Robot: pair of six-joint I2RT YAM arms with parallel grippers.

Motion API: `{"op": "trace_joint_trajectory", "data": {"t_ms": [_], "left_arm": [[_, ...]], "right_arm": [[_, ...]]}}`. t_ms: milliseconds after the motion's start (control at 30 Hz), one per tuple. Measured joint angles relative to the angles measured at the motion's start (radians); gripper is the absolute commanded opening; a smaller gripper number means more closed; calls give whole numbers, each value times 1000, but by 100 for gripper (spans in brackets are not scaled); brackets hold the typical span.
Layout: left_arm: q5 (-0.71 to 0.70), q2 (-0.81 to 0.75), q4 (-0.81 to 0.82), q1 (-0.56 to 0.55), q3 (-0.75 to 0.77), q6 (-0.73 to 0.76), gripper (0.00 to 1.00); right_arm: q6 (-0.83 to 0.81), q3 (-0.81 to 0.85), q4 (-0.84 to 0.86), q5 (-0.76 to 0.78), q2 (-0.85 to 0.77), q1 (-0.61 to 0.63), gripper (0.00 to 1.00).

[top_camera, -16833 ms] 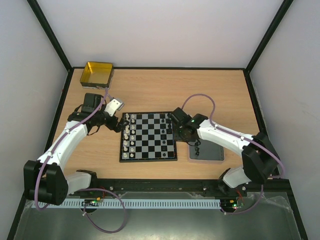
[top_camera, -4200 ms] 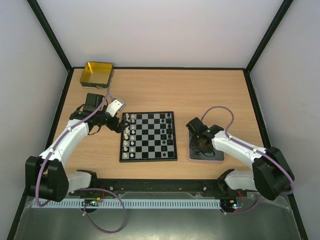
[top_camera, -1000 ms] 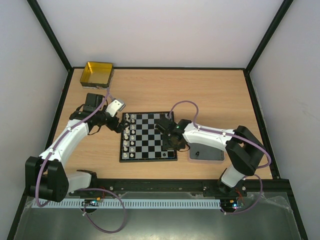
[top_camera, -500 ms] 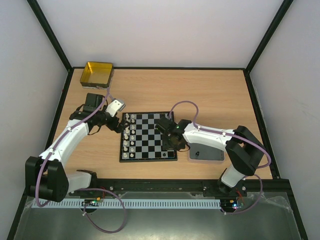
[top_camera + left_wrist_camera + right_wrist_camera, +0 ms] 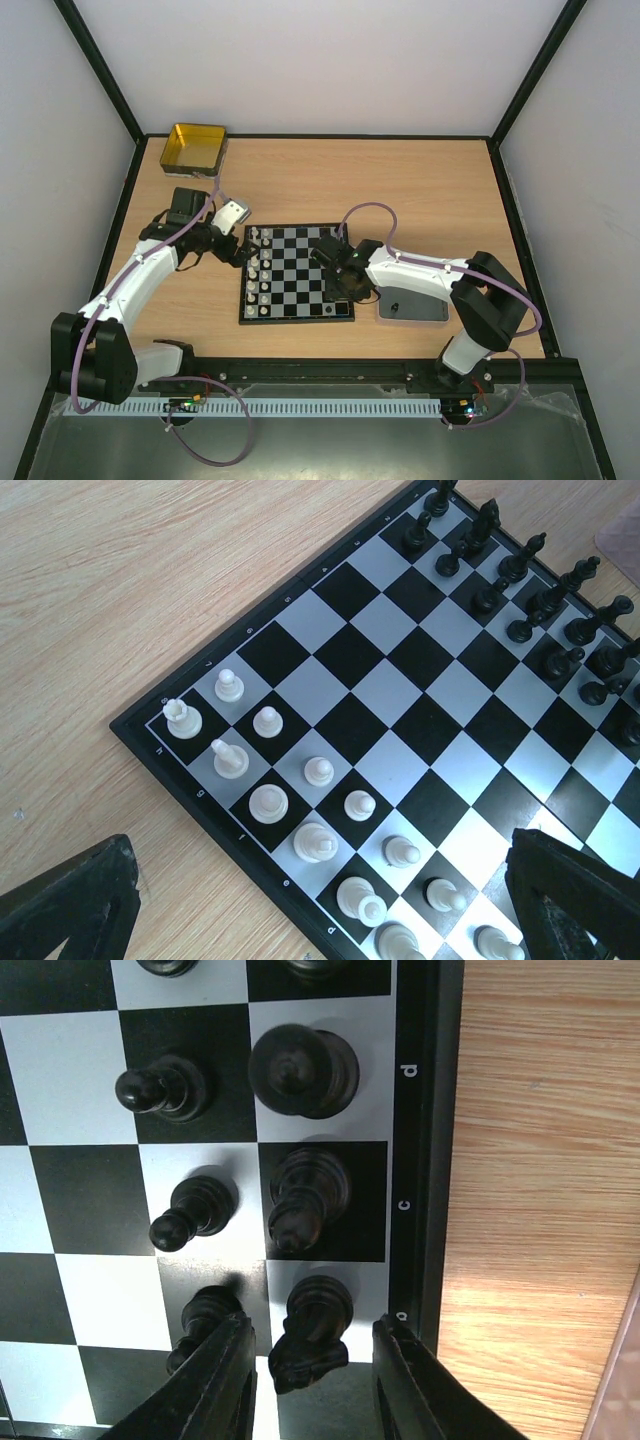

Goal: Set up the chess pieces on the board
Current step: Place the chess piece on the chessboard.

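Wooden tabletop (image 5: 400,190) bears the board (image 5: 292,280); right gripper (image 5: 312,1355), cropped below, narrowly flanks a black chess piece (image 5: 318,1312) without touching; left gripper (image 5: 320,895) gapes wide.

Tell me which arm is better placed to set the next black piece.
Right. The right gripper hangs over the board, fingers either side of a black piece in the back row. The left gripper hangs open over the white pieces.
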Motion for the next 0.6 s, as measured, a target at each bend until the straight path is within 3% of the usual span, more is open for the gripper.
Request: {"op": "trace_joint_trajectory", "data": {"t_ms": [367,600], "left_arm": [[1,0,0,0,0,5,99],[3,0,0,0,0,5,99]], "right_arm": [[6,21,-86,79,-91,-19,31],[0,35,-163,124,-288,-150,31]]}}
